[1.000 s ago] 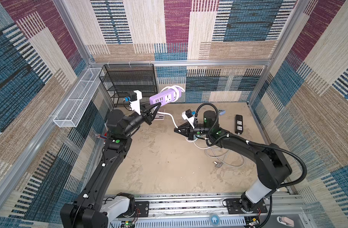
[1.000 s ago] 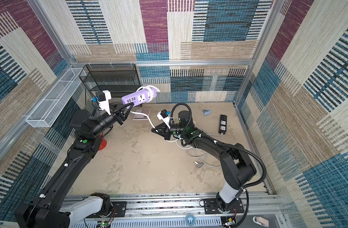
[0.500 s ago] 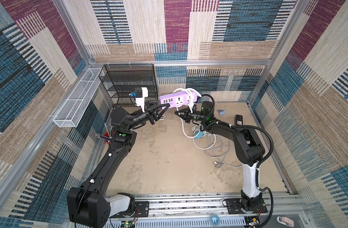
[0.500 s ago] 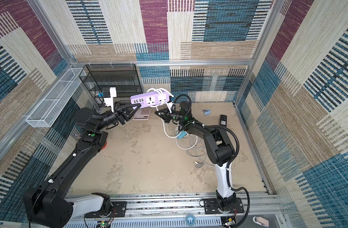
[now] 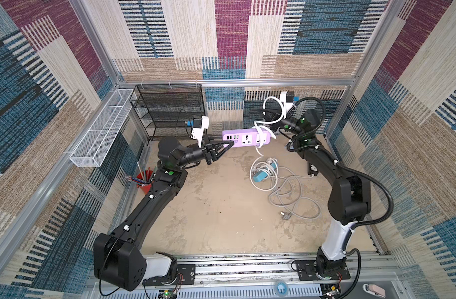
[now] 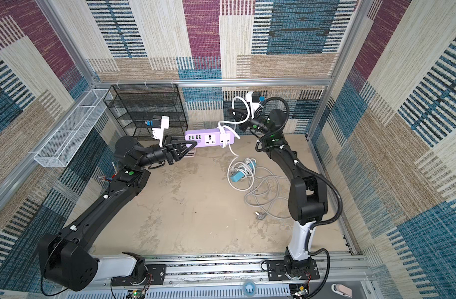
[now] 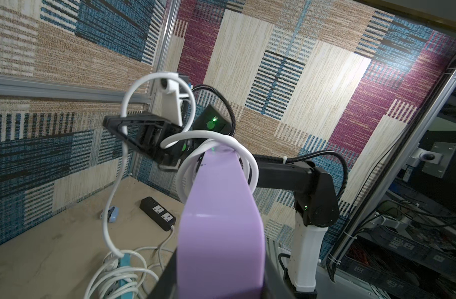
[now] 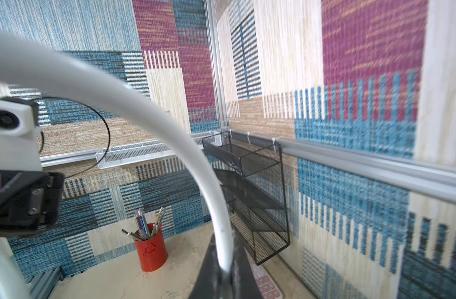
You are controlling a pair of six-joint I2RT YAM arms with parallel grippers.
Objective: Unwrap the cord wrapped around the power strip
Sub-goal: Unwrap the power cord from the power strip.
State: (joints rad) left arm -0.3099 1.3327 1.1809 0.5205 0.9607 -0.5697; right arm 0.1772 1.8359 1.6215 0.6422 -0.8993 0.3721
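The left hand [image 5: 229, 145] is clamped on the near end of the purple power strip [image 5: 247, 138], holding it level in the air above the back of the bench [image 5: 216, 207]. Over the last second it has carried the strip from in front of the black wire rack [image 5: 169, 108] towards the middle.

The right hand [image 5: 267, 113] has changed more. A second ago it was lower; now it is raised near the back wall, above and behind the strip's far end. It is closed on the white cord [image 5: 269, 99]; the right wrist view shows the cord [image 8: 195, 160] pinched between its fingertips [image 8: 208, 274] and arching away. The lift has drawn one turn out into a wide open loop standing clear of the purple body.

In the left wrist view, about two turns of cord [image 7: 247, 152] still sit loosely around the far end of the strip [image 7: 219, 220]. From the loop, the free length hangs down to a heap of white cord beside a blue power strip [image 5: 263, 174] on the bench.

So the unwrapping looks well under way but not finished. The raised loop probably has to pass over the strip's far end to come free. The slack on the bench could snag on the blue strip as more is pulled.
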